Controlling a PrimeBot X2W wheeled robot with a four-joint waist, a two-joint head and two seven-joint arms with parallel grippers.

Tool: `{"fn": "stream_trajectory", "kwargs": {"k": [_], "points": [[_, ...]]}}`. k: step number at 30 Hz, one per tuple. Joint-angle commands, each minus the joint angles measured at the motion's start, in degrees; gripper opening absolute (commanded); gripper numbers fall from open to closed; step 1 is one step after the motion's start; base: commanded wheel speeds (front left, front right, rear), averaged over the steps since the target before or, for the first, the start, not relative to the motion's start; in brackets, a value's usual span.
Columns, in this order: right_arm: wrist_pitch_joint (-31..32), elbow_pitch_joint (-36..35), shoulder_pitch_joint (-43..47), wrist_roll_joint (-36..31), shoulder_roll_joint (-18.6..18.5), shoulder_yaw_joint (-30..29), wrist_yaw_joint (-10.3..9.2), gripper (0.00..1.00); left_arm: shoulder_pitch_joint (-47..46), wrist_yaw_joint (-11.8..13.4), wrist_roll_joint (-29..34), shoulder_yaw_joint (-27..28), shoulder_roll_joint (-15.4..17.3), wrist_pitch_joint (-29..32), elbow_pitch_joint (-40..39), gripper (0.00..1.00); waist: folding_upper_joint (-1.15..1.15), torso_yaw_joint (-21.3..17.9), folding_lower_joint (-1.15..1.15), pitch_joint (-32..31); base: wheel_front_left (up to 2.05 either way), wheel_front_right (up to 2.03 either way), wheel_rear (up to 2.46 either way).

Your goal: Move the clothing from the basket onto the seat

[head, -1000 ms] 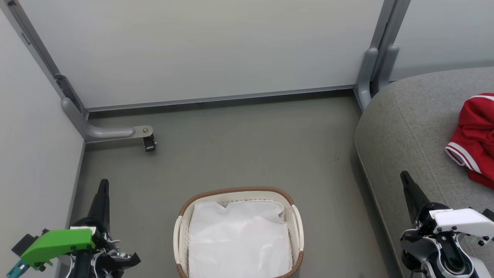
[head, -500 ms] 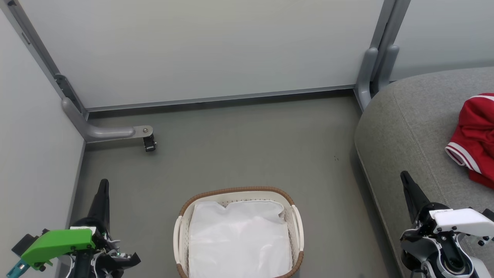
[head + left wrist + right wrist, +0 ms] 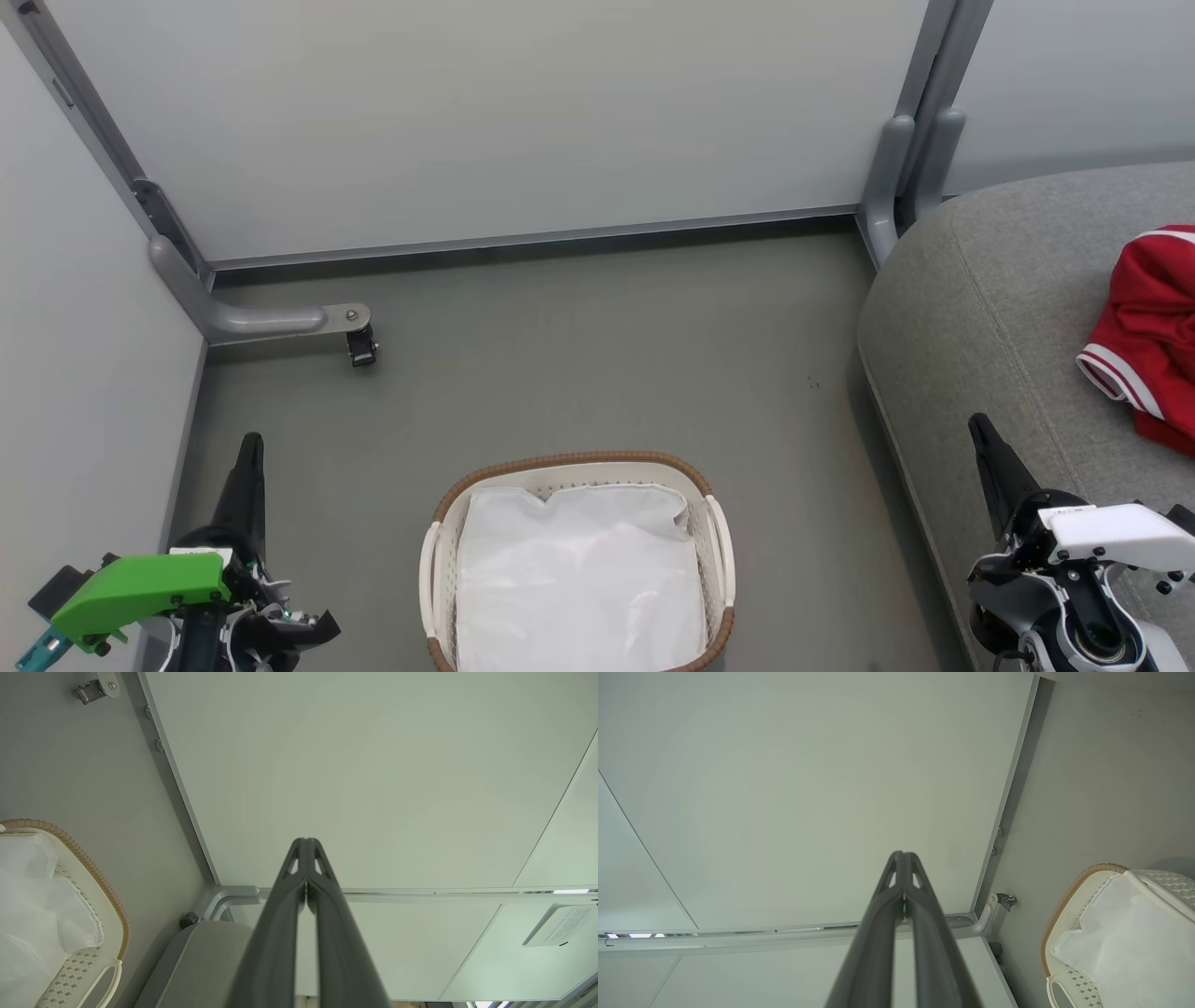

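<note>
I see my left tool (image 3: 249,453) low on the left in the head view, over the grey floor (image 3: 579,355). Its two dark fingers are pressed together, tip to tip, with nothing between them. My right tool (image 3: 980,431) is low on the right, by the front edge of the seat (image 3: 990,308). Its fingers are pressed together too, and it holds nothing. Both tools point up toward the pale wall (image 3: 485,121).

The basket (image 3: 569,459) sits on the floor between the two tools, near the bottom of the head view. It is white with a brown woven rim. A white liner (image 3: 579,579) lies crumpled inside it and covers the inside that I can see.

The red clothing (image 3: 1153,327) lies bunched up on the seat, far to the right. It has white stripes along one hem, and part of it runs off the edge of the picture. It is well apart from the basket and does not touch the right tool.

In the left wrist view the basket is at the lower left. In the right wrist view it is at the lower right. A small wheel (image 3: 360,347) on a grey metal foot stands on the floor by the left corner of the wall.
</note>
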Motion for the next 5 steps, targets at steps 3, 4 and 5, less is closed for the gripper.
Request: {"fn": "stream_trajectory", "kwargs": {"k": [3,4,5], "points": [[0.1,-0.2,0.6,0.2,-0.3,-0.1,-0.03,0.00,-0.6,-0.3,-0.2,0.1,0.4,0.2,-0.1,0.00,0.00,0.0,0.00,0.0,0.00,0.00,0.00],[0.1,-0.2,0.6,0.2,-0.3,-0.1,-0.03,0.00,-0.6,-0.3,-0.2,0.1,0.4,0.2,-0.1,0.00,0.00,0.0,0.00,0.0,0.00,0.00,0.00],[0.1,-0.2,0.6,0.2,-0.3,-0.1,-0.03,0.00,-0.6,-0.3,-0.2,0.1,0.4,0.2,-0.1,0.00,0.00,0.0,0.00,0.0,0.00,0.00,0.00]]}}
